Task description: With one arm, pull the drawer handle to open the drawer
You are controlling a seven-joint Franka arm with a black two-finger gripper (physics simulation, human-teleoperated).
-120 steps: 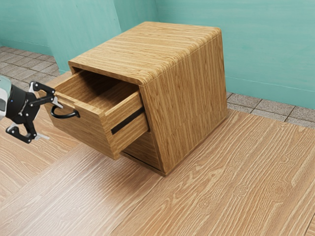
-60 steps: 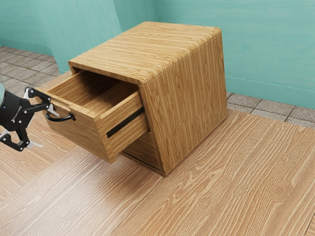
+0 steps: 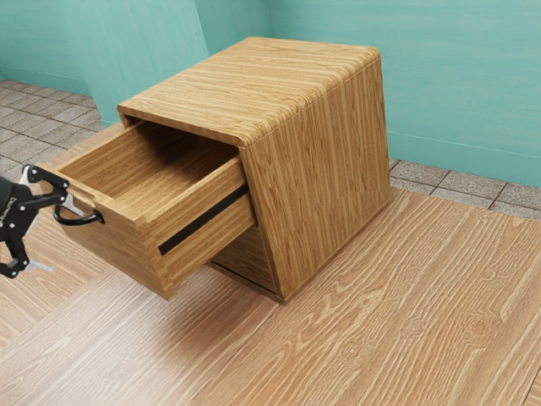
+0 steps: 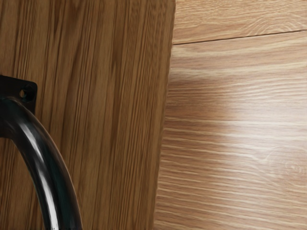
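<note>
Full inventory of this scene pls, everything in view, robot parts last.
cabinet: 1, light wood, on the plank floor, mid-scene
drawer: 1, same wood, standing well out of the cabinet toward the exterior view's left
drawer handle: 1, black curved bar, on the drawer front
plank floor: 1, wood, under the cabinet
tiled floor: 1, grey-beige, along the walls
walls: teal, behind the cabinet
hand: 1, black, open, at the handle

The cabinet (image 3: 304, 110) and drawer (image 3: 144, 173) are light wood with bold grain and a smooth satin finish. The handle (image 4: 45, 163), at the wrist view's lower left, is glossy black and looks like metal. The floor (image 3: 380, 321) is smooth wood planks. The wall (image 3: 456, 68), along the top, is matt teal.
</note>
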